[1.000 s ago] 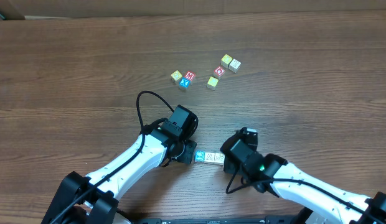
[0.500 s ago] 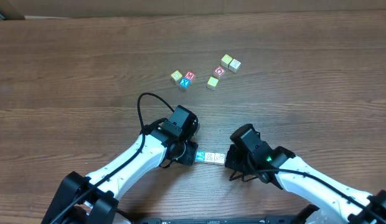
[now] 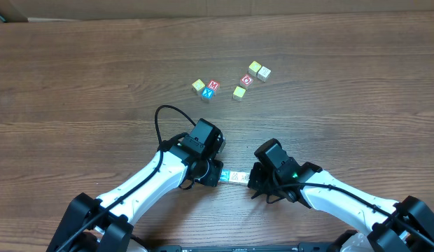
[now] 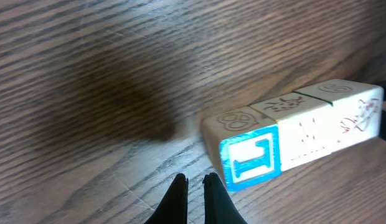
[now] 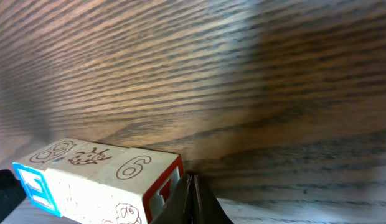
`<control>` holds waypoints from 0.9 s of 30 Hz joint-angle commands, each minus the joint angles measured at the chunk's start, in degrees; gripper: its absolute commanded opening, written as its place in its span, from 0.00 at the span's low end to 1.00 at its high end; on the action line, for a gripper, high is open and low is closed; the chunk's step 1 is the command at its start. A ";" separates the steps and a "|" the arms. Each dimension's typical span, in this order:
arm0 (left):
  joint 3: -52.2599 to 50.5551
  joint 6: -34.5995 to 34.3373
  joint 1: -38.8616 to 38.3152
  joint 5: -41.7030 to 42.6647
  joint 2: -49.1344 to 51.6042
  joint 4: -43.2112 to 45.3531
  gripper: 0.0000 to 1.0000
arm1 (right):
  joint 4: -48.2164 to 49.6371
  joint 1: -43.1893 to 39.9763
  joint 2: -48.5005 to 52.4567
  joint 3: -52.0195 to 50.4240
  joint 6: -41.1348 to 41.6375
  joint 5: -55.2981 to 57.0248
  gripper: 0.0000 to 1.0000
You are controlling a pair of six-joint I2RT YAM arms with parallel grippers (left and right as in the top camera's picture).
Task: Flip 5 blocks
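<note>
Swinging in over the last second, the right pincer now stands shut and empty at the red-edged end of the row of three blocks near the tabletop's near edge, while the left pincer, also shut and empty, sits just beside the row's blue-faced end. Toward the far edge the other blocks lie scattered, well apart from both arms. Which faces are already flipped cannot be read, so I judge most flips remain.
</note>
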 commanded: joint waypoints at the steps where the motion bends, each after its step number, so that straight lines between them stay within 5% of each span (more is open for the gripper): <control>1: 0.66 2.69 0.24 2.64 0.31 0.02 0.04 | 0.76 -0.13 0.52 -0.15 0.46 -0.28 0.04; 16: 0.44 -1.62 0.31 -4.17 0.37 0.33 0.04 | 0.79 -0.13 0.52 -0.15 0.44 -0.31 0.04; 27: 0.44 -2.49 0.28 -1.70 6.73 3.69 0.04 | 0.79 -0.13 0.52 -0.15 0.44 -0.31 0.04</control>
